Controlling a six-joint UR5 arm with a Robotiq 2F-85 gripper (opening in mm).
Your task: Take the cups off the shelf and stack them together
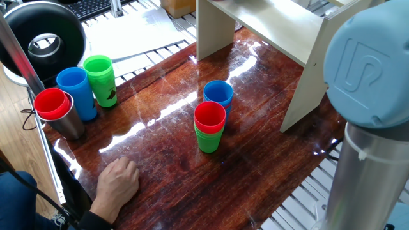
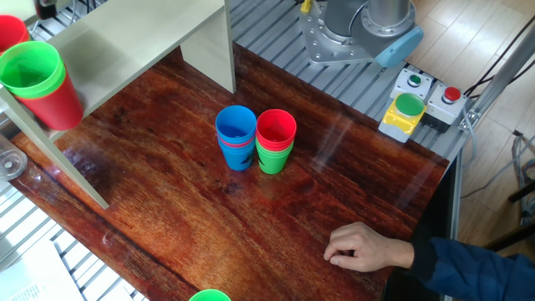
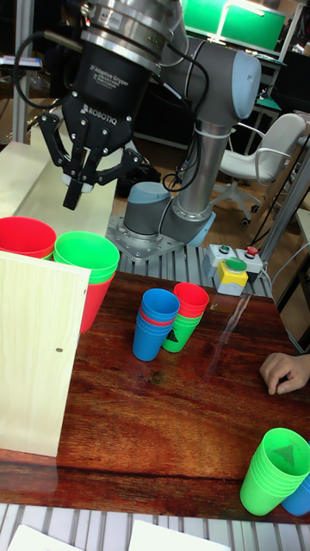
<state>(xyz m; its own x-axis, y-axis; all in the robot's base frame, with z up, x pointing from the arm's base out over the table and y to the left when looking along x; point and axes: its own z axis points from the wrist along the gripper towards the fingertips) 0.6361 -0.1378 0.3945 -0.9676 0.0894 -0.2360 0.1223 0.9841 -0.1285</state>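
1. A robotics lab or test cell: a grey industrial arm is bolted to a slotted aluminium base.
2. A button box with red and green buttons sits beside the wooden surface.
3. An office chair and keyboard stand nearby.

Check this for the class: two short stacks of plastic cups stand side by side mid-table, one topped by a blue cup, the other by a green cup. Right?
Not quite. The blue-topped stack of plastic cups is right, but its neighbouring stack has a red cup on top, with green cups beneath it. The other fixed view shows it.
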